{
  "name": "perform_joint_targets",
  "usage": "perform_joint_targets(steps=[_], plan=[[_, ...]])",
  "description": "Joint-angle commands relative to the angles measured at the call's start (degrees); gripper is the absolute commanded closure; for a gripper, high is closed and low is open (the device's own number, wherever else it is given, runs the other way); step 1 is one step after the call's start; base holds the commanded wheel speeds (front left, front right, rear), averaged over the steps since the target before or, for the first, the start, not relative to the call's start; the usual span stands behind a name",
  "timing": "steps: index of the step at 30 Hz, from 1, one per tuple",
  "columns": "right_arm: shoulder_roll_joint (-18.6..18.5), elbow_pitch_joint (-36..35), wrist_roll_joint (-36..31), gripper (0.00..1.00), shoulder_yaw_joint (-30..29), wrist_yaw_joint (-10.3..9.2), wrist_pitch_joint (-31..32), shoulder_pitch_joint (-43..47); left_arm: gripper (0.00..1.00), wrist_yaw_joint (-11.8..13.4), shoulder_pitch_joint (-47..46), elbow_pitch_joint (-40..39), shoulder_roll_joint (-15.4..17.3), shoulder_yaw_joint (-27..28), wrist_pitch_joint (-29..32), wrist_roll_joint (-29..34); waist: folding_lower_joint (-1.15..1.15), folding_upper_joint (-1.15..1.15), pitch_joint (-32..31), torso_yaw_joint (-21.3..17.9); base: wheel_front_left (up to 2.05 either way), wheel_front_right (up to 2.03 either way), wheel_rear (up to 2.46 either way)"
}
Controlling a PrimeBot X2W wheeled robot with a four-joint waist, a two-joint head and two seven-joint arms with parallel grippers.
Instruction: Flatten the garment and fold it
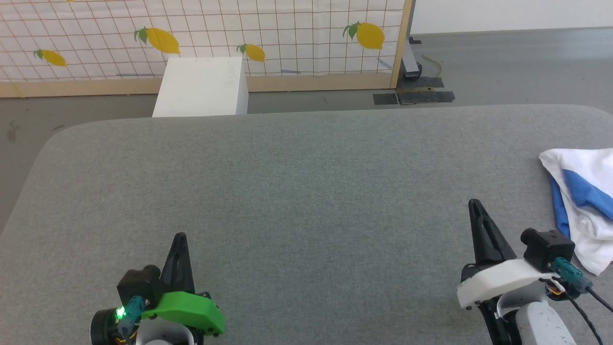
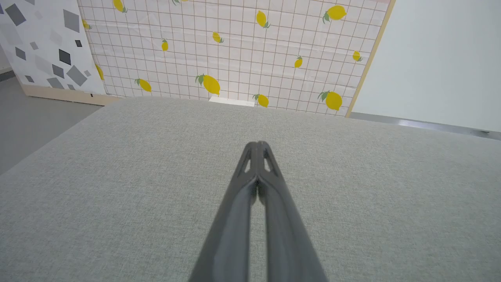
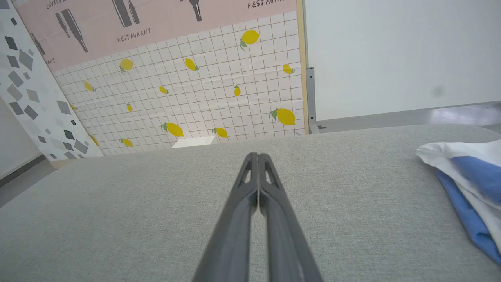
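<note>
Counts one garment (image 1: 586,206), two grippers and one desk (image 1: 287,182) covered in grey fabric.

Finds the garment crumpled in a single heap at the right edge of the head view, about midway down, lying on the desk and cut off by the frame. Notes white cloth with two blue patches showing among the folds. Places the same heap at the right edge of the right wrist view, white on top and blue beneath.

Locates the left gripper (image 1: 179,235) at the lower left of the head view on a green mount (image 1: 187,309), pointing up the frame. Finds both fingers (image 1: 178,261) pressed together into one dark point, holding nothing. Confirms this in the left wrist view, with the two tips meeting at frame centre over bare grey fabric.

Locates the right gripper (image 1: 474,202) at the lower right on a white mount (image 1: 498,280), likewise closed tight and empty, with its tip near the garment's left border but apart from it. Confirms the closed tips at the centre of the right wrist view.

Records, beyond the desk's far edge, one white box (image 1: 201,86) at the upper left of centre, standing on the grey floor (image 1: 503,67) against one grid-patterned panel (image 1: 297,28). Counts four whole lemons (image 1: 368,36) printed on it in the head view.
</note>
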Motion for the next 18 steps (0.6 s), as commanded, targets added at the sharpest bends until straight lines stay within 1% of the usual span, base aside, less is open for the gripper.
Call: perform_joint_targets(steps=[1,18], plan=[[0.0,-0.63,-0.6,1.0,0.01,0.0,0.21,0.42,1.0,-0.18,0.07,-0.44,-0.02,0.1,0.42,0.56,0.0,0.0,-0.01,0.04,0.0,0.0,0.0],[0.01,-3.35,-2.29,1.0,0.03,-0.02,2.18,1.55,1.0,-0.66,0.28,-2.06,-0.09,0.56,2.36,2.2,0.0,0.0,-0.07,0.4,0.0,0.0,0.0]])
